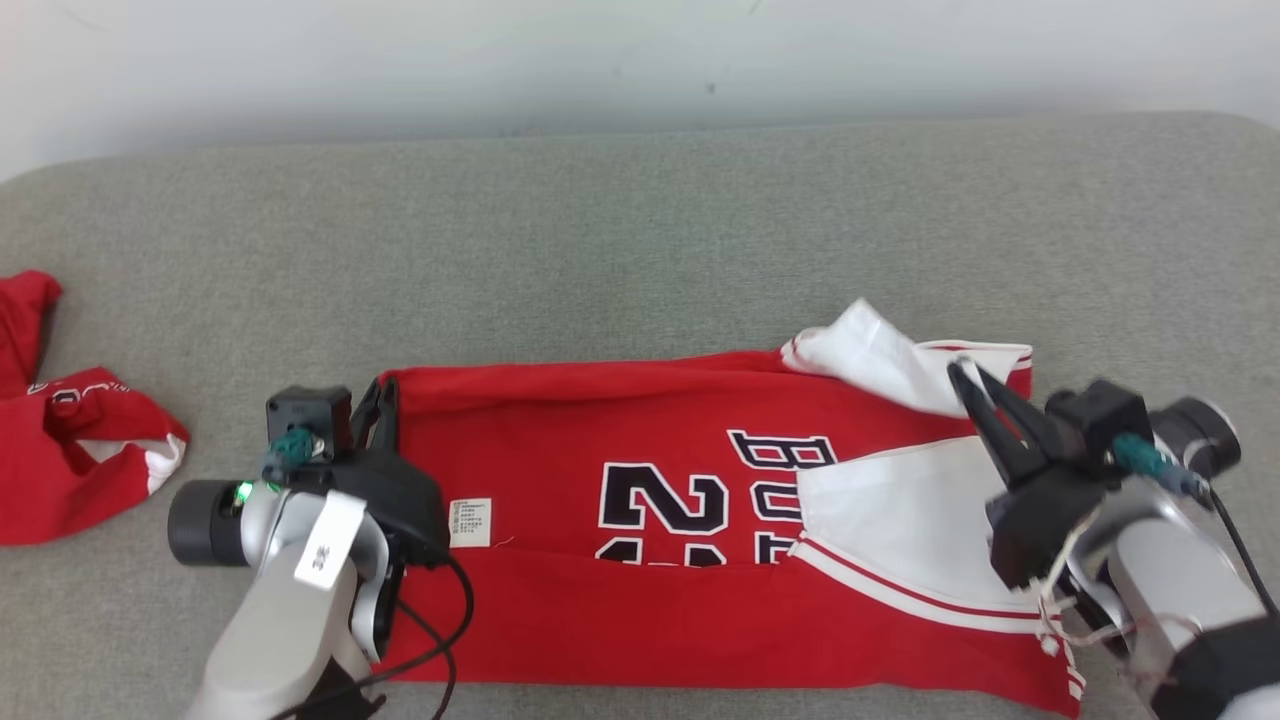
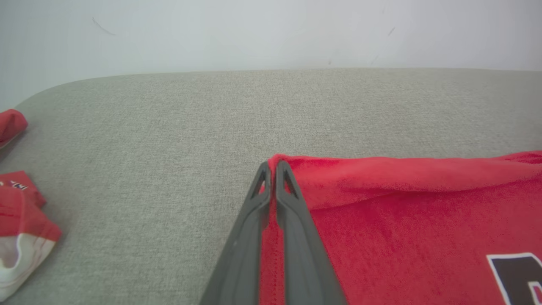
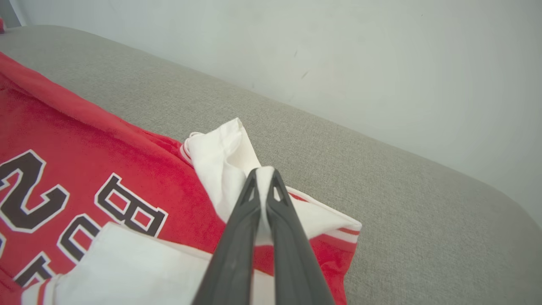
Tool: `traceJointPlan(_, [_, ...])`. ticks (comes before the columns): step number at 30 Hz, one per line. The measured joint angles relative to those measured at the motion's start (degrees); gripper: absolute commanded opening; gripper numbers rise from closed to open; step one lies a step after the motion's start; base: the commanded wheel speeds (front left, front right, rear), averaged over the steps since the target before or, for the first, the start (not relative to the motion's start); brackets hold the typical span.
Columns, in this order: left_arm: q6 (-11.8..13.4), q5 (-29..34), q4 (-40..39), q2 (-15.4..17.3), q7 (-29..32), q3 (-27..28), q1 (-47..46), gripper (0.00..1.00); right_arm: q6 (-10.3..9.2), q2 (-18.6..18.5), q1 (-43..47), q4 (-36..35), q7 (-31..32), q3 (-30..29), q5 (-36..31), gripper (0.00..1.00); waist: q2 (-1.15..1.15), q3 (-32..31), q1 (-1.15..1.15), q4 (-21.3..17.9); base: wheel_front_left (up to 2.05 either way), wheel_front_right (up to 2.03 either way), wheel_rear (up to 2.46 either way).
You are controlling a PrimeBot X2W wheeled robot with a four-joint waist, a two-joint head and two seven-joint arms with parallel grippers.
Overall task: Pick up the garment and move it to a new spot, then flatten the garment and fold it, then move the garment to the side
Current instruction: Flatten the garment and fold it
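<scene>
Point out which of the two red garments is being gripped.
The red jersey spread in the middle: the left gripper and right gripper have their jaws shut on its far edge. The crumpled red garment at the left lies untouched.

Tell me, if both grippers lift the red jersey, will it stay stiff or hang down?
Probably it hangs limp: the red jersey lies in soft folds, its white sleeve crumpled. The middle would likely sag between the left gripper and the right gripper, which pinch opposite ends. The fuzzy cloth seems unlikely to slip.
</scene>
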Motion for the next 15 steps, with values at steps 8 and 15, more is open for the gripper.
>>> traceJointPlan(8, [0.03, -0.71, -2.42, 0.16, -2.19, 0.79, 4.55, 0.01, 0.01, -3.63, 8.99, -8.17, -0.43, 0.67, -0.16, 0.00, 0.00, -0.93, 0.00, -1.22, 0.00, 0.00, 0.00])
traceJointPlan(15, [0.00, -2.88, -4.39, 0.45, -3.21, 1.77, 7.49, 0.01, -0.25, -4.79, 14.42, -14.78, -0.41, -0.04, 0.03, 0.00, 0.00, -0.94, 0.00, -1.49, 0.00, 0.00, 0.00])
